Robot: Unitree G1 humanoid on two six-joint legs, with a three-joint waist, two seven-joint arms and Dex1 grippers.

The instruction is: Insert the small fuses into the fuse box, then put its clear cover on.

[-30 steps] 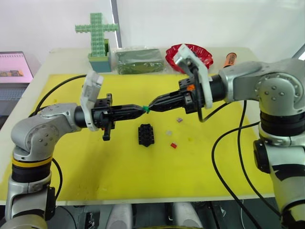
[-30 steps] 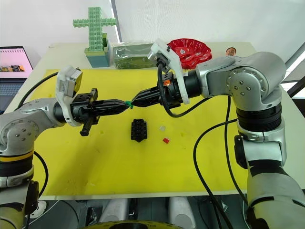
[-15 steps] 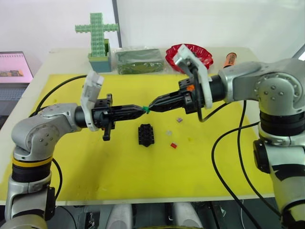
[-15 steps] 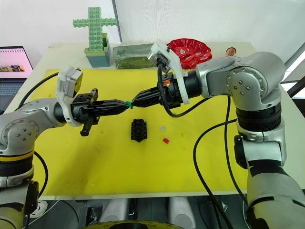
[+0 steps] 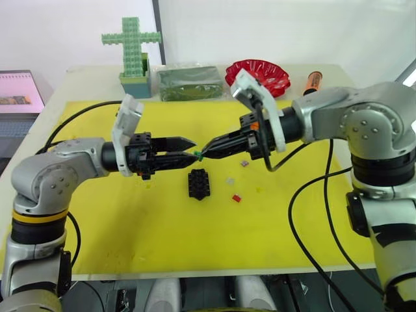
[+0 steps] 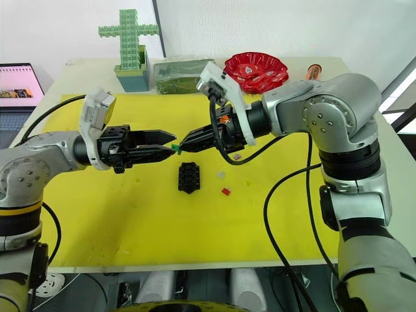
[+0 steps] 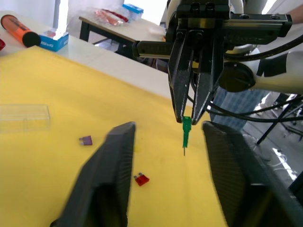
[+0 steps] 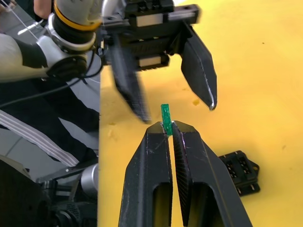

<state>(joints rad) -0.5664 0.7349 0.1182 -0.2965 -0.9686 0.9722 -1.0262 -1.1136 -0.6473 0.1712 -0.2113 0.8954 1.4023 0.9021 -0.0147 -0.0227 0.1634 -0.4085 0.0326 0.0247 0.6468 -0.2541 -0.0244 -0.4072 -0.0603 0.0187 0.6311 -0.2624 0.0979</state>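
Above the fuse box (image 5: 199, 183), the green fuse (image 7: 186, 128) is hanging pinched in the right hand (image 8: 169, 127), fingers closed narrow on its top. Left hand (image 5: 184, 148) is now spreading wide around it, having been clamped on the fuse half a second ago; handover looks finished, so insertion likely comes next. Fuses counted: one green held, four loose on the yellow worktop (image 5: 130, 221), namely red (image 5: 236, 197), pale grey (image 5: 229, 181), purple (image 5: 245, 163), yellow. One clear cover (image 7: 24, 117) is lying well apart.
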